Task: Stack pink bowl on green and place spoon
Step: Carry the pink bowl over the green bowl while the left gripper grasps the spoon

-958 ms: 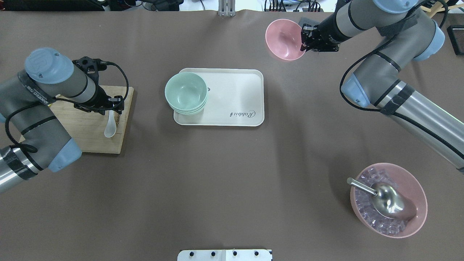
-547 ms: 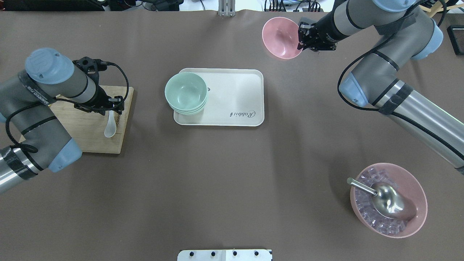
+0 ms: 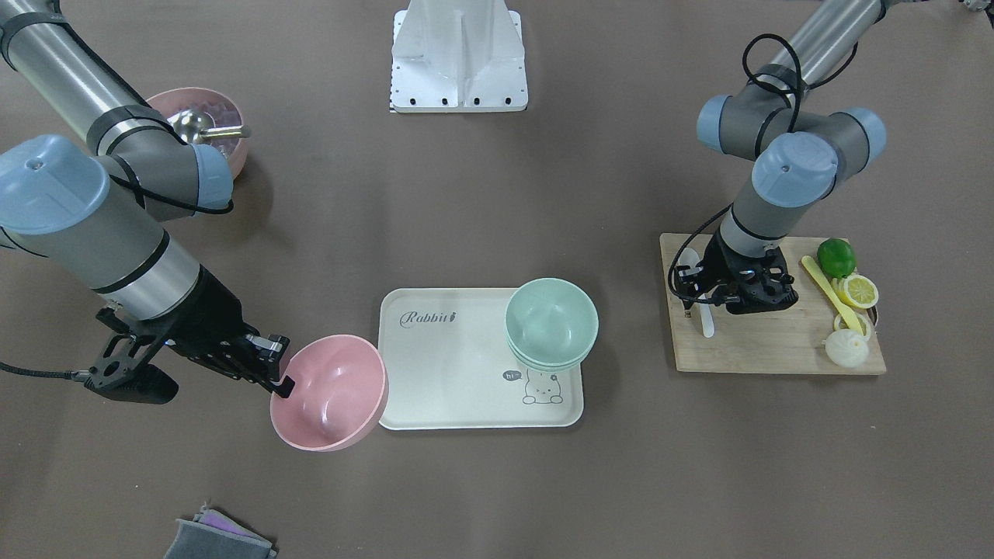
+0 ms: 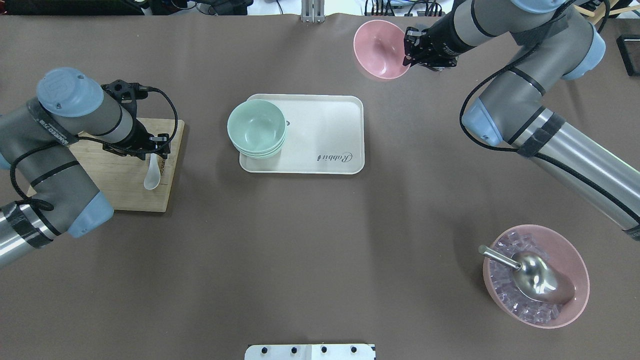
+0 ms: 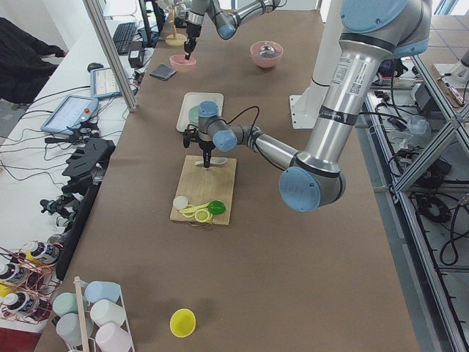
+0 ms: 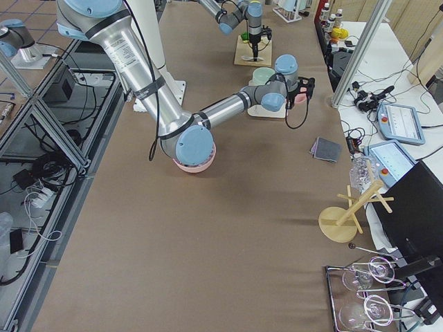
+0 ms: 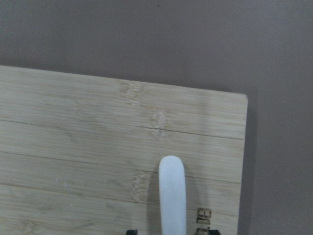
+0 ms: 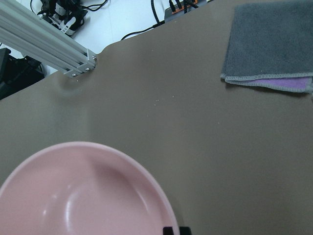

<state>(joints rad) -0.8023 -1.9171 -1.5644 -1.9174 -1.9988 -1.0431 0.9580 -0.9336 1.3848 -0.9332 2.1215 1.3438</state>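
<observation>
The pink bowl [image 4: 379,49] hangs tilted above the table beyond the tray's far right corner, and my right gripper [image 4: 407,49] is shut on its rim. The front view has this bowl [image 3: 330,392] just left of the tray, with the right gripper [image 3: 281,380] on it; the right wrist view looks into the bowl [image 8: 83,196]. The green bowls [image 4: 257,127] sit nested on the tray's left end. The white spoon [image 4: 151,175] lies on the cutting board. My left gripper [image 4: 152,152] is low over its handle [image 7: 172,196], open, one finger on each side.
White tray [image 4: 325,135] at centre. Wooden cutting board [image 4: 125,185] at left carries a lime [image 3: 836,256], lemon pieces and a yellow utensil [image 3: 831,293]. A larger pink bowl [image 4: 575,260] with ice and a steel scoop stands near right. Grey cloth [image 3: 217,539] lies by the far edge.
My right gripper has carried the pink bowl leftward and toward the table's far edge. The left gripper and the spoon have hardly moved.
</observation>
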